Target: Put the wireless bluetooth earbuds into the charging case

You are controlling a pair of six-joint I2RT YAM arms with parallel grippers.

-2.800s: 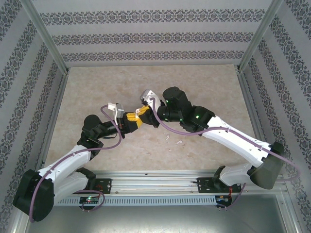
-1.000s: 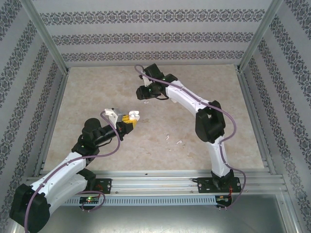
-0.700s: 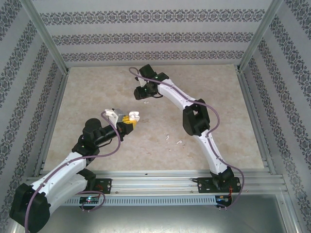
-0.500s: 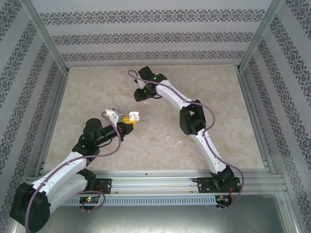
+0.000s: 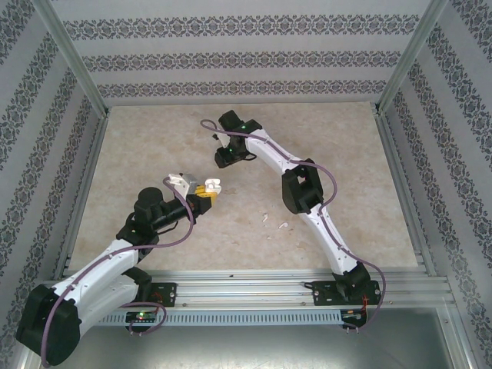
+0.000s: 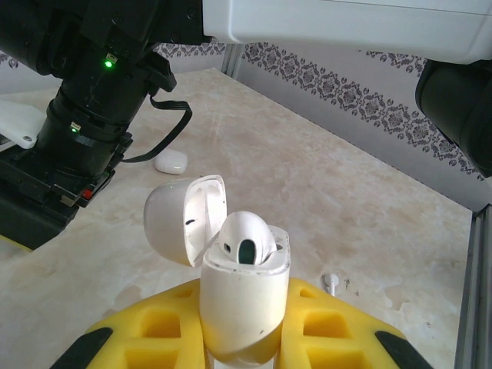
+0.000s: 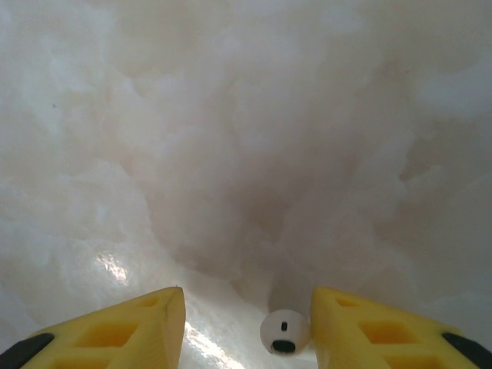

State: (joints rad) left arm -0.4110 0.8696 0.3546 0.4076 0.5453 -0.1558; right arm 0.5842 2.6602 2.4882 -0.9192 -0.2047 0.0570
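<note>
Right pincer (image 7: 247, 306) hangs low over the table (image 7: 231, 115) with its yellow fingers spread apart. A loose earbud (image 7: 283, 331) lies on the surface between them, closer to one finger than the other, a straddle that looks like the setup for a pinch. Left pincer (image 6: 246, 338) is clamped on the lower body of the charging case (image 6: 244, 296), holding it upright off the table with the lid (image 6: 183, 219) flipped back, so the sockets face up for loading. One seated earbud (image 6: 244, 233) is already in the case, though it rides high and may not be fully down. Seen from above, a spare earbud (image 5: 283, 225) and its neighbour (image 5: 265, 217) wait on the table, well apart from both pincers.
</note>
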